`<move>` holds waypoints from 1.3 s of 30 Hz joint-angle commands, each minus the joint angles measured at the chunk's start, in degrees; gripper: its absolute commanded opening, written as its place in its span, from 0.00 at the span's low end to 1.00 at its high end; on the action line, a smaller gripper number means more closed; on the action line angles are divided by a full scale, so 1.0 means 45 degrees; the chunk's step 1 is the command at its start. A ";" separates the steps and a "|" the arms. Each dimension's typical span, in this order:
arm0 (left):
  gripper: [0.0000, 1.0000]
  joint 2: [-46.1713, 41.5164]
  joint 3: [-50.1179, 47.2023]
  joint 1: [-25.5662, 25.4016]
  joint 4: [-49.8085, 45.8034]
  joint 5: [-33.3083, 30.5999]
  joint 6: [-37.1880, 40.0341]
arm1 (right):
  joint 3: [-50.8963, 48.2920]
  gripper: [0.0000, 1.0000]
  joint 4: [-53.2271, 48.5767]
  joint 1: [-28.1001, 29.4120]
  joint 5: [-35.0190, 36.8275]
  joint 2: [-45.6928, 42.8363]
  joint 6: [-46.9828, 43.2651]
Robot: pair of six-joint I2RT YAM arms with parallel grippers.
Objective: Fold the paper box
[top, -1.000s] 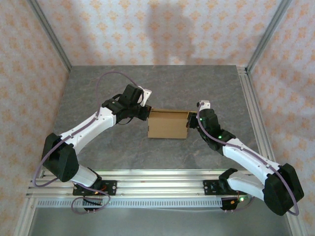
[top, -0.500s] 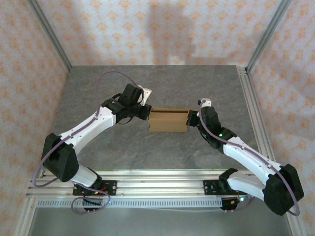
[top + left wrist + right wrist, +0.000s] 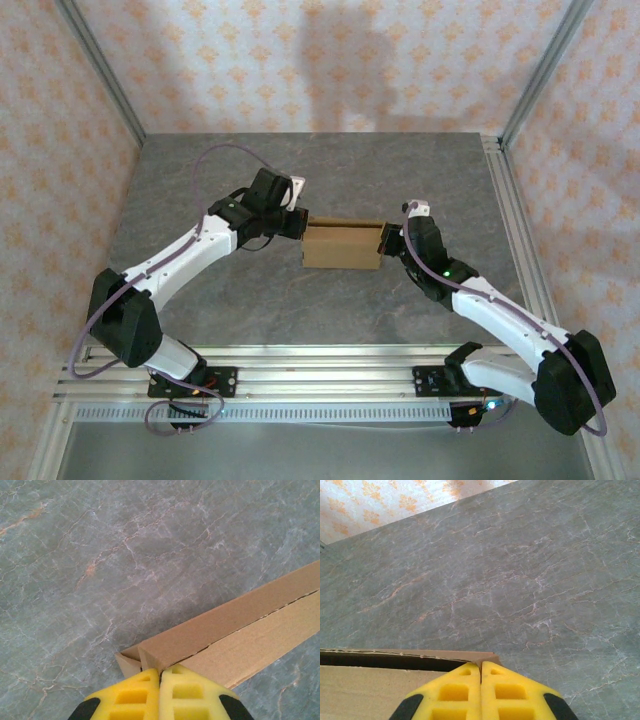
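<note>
A grey marbled table (image 3: 200,180) is filling the cell, with patterned orange-and-cream walls (image 3: 300,60) rising behind and at both sides and slanted aluminium posts (image 3: 100,70) framing the corners. An aluminium rail (image 3: 330,375) is running along the near edge and carrying both bases. The left arm (image 3: 180,262) is reaching up and inward from the left, with a purple-grey cable (image 3: 215,155) looping above its forearm, and the right arm (image 3: 500,315) is reaching in from the right. The paper box (image 3: 341,247) is sitting between them near the middle of the table, a plain brown cardboard piece with its long sides running left to right. A dark gap is showing along its far edge in the right wrist view. The left gripper (image 3: 298,228) is meeting the box's left end and the right gripper (image 3: 385,240) its right end, so both short ends are lying partly hidden under the wrists in the top view. In the left wrist view the yellow pads (image 3: 135,700) are pressing together, jaws closed on the thin cardboard at the box's corner where a creased seam is running away to the right. In the right wrist view the pads (image 3: 510,690) are likewise closed and covering the box's near corner.
</note>
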 commanded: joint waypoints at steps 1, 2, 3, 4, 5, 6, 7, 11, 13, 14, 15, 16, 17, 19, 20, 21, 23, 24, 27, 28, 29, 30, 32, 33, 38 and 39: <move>0.00 -0.0219 0.0516 -0.0091 0.0148 0.0513 -0.0931 | 0.0127 0.02 -0.0290 0.0093 -0.0210 0.0211 0.0014; 0.00 -0.0186 0.0586 -0.0109 0.0045 0.0500 -0.1097 | 0.0138 0.02 -0.0273 0.0092 -0.0232 0.0236 0.0007; 0.00 -0.0121 0.0649 -0.0091 0.0003 0.0557 -0.1172 | 0.0128 0.02 -0.0267 0.0097 -0.0226 0.0255 0.0008; 0.00 -0.0094 0.0686 -0.0104 0.0001 0.0580 -0.1193 | 0.0124 0.02 -0.0259 0.0105 -0.0248 0.0274 0.0001; 0.00 -0.0046 0.0711 -0.0091 0.0002 0.0628 -0.1258 | 0.0108 0.02 -0.0228 0.0099 -0.0271 0.0275 -0.0006; 0.00 0.0010 0.0729 -0.0095 0.0002 0.0686 -0.1243 | 0.0097 0.02 -0.0225 0.0093 -0.0267 0.0275 -0.0052; 0.00 0.0051 0.0750 -0.0091 -0.0011 0.0727 -0.1282 | 0.0099 0.02 -0.0242 0.0095 -0.0250 0.0275 -0.0073; 0.00 0.0220 0.0780 -0.0092 0.0050 0.0987 -0.1216 | -0.0005 0.02 -0.0233 0.0089 -0.0193 0.0255 -0.0123; 0.00 0.0269 0.0705 -0.0092 0.0007 0.0976 -0.0988 | -0.0062 0.02 -0.0175 0.0094 -0.0192 0.0246 -0.0115; 0.00 0.0279 0.0601 -0.0093 0.0022 0.0856 -0.0915 | -0.0145 0.02 -0.0068 0.0089 -0.0212 0.0226 -0.0165; 0.00 0.0289 0.0421 -0.0096 0.0103 0.0680 -0.0906 | -0.0282 0.03 0.0128 0.0096 -0.0228 0.0202 -0.0230; 0.00 0.0289 0.0240 -0.0094 0.0200 0.0580 -0.0870 | -0.0427 0.03 0.0323 0.0086 -0.0227 0.0197 -0.0276; 0.00 0.0307 0.0056 -0.0092 0.0351 0.0529 -0.0879 | -0.0633 0.03 0.0618 0.0091 -0.0252 0.0196 -0.0370; 0.00 0.0466 -0.0137 -0.0091 0.0419 0.0632 -0.0895 | -0.1003 0.03 0.1012 0.0086 -0.0263 0.0255 -0.0699; 0.00 0.0574 -0.0128 -0.0091 0.0374 0.0788 -0.0889 | -0.1105 0.03 0.1081 0.0094 -0.0324 0.0284 -0.0855; 0.00 0.0654 -0.0129 -0.0102 0.0315 0.0860 -0.0891 | -0.1211 0.03 0.1179 0.0096 -0.0377 0.0275 -0.0942; 0.00 0.0614 -0.0319 -0.0091 0.0447 0.0900 -0.1002 | -0.1531 0.03 0.1620 0.0098 -0.0427 0.0200 -0.1040; 0.00 0.0583 -0.0448 -0.0101 0.0539 0.0925 -0.1024 | -0.1692 0.03 0.1830 0.0115 -0.0421 0.0150 -0.1075; 0.00 0.0539 -0.0743 -0.0107 0.0627 0.0929 -0.1156 | -0.2202 0.03 0.2352 0.0103 -0.0537 0.0056 -0.1262; 0.00 0.0533 -0.0865 -0.0121 0.0675 0.0994 -0.1213 | -0.2462 0.03 0.2603 0.0103 -0.0569 0.0041 -0.1269; 0.00 0.0572 -0.0973 -0.0113 0.0709 0.1081 -0.1266 | -0.2702 0.03 0.2833 0.0103 -0.0578 0.0006 -0.1237; 0.00 0.0592 -0.1057 -0.0133 0.0734 0.1160 -0.1295 | -0.2844 0.03 0.2954 0.0108 -0.0630 0.0004 -0.1217; 0.00 0.0636 -0.1228 -0.0211 0.0774 0.1167 -0.1304 | -0.3093 0.04 0.3029 0.0113 -0.0713 0.0034 -0.1237; 0.00 0.0659 -0.1303 -0.0245 0.0783 0.1170 -0.1318 | -0.3169 0.04 0.3041 0.0113 -0.0695 0.0040 -0.1209; 0.00 0.0644 -0.1573 -0.0322 0.0750 0.0973 -0.1266 | -0.3098 0.07 0.3034 0.0104 -0.0756 -0.0378 -0.1179; 0.00 0.0618 -0.1612 -0.0358 0.0694 0.0882 -0.1150 | -0.3021 0.07 0.3027 0.0113 -0.0726 -0.0472 -0.1214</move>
